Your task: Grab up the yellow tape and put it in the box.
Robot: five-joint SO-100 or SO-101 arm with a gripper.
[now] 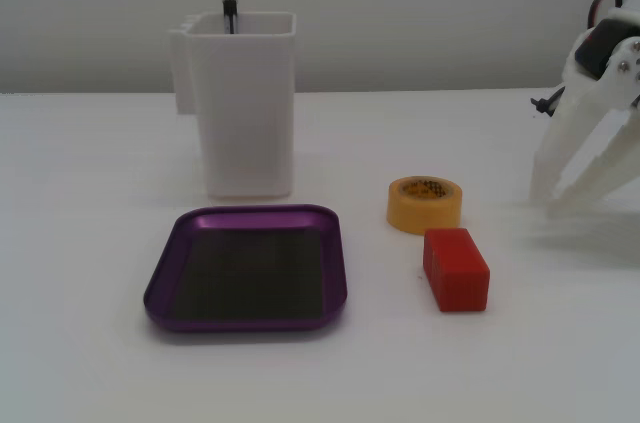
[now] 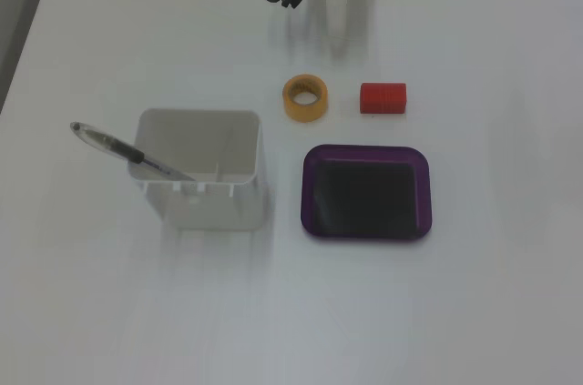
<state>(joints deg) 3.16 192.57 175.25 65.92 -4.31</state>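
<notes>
Sitting mid-table in one fixed view, the yellow tape [image 1: 425,203] is just behind a red block [image 1: 456,269], right of the box [image 1: 160,288]; the gripper [image 1: 548,205] is shut, empty. The other fixed view adds a pen [image 2: 127,154] in the white container [image 2: 202,169], but the fingers blur into the table's far edge.

In a fixed view, bare table lies between the gripper [image 1: 558,195] at far right and the tape [image 1: 425,203]. A red block [image 1: 456,269] sits just near of the tape, close to touching. The tray [image 1: 247,267] lies left, open above; the tall white container [image 1: 246,103] stands behind it.
</notes>
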